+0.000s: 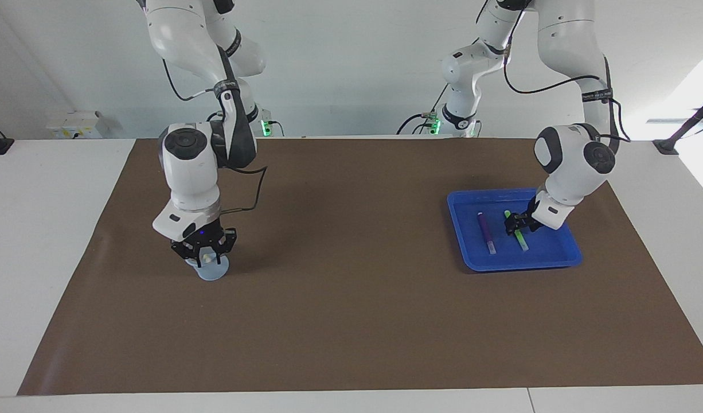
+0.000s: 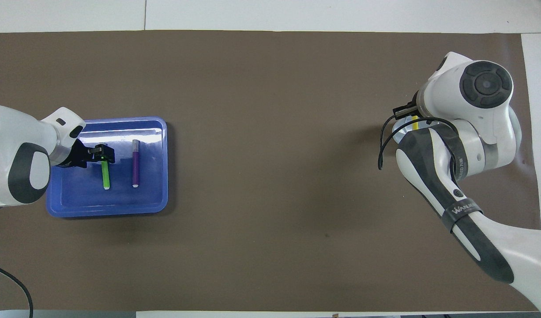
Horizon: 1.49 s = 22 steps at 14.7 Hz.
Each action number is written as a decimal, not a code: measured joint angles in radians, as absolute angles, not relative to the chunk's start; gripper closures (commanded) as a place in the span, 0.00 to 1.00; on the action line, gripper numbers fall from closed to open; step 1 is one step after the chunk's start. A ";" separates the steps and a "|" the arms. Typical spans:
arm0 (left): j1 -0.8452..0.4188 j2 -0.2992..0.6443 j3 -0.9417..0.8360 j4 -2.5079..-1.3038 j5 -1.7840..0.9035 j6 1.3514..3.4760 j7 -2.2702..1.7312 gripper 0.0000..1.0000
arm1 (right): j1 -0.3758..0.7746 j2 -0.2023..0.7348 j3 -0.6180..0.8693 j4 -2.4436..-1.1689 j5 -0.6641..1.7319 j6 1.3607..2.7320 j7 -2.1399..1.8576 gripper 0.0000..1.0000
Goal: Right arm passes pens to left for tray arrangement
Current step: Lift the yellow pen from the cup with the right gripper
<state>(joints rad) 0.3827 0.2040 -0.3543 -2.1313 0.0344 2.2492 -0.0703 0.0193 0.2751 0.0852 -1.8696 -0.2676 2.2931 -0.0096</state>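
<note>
Pale cup [image 1: 213, 268] on brown mat [image 1: 351, 298]

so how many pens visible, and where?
3. The purple pen and the green pen lie side by side in the blue tray, the left gripper at the green one. The yellow pen shows partly in the cup under the right gripper.

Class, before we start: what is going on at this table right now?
Two robot arms are sorting pens into a blue tray. The purple pen and green pen lie side by side in it, and the left gripper is low over the green pen; whether it grips it is unclear. At the right arm's end, the right gripper reaches down into a small pale-blue cup, where a yellow pen shows.
</note>
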 measured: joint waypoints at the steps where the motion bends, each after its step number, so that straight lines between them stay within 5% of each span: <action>1: 0.383 0.204 -0.354 -2.128 0.034 2.249 -0.070 0.00 | 0.019 0.275 0.083 -1.871 -0.268 2.297 -0.010 0.72; 2: 0.383 0.204 -0.355 -2.123 0.034 2.249 -0.069 0.00 | 0.019 0.275 0.082 -1.871 -0.268 2.297 -0.010 0.91; 3: 0.383 0.204 -0.356 -2.116 0.034 2.248 -0.069 0.00 | 0.019 0.275 0.082 -1.871 -0.268 2.297 -0.010 1.00; 12: 0.361 0.077 -0.373 -2.056 -0.006 2.117 -0.081 0.00 | 0.019 0.234 0.078 -1.847 -0.268 2.292 -0.010 1.00; 22: 0.233 0.058 -0.377 -1.576 -0.260 1.581 -0.564 0.00 | 0.035 0.135 0.141 -1.669 -0.037 2.087 0.266 1.00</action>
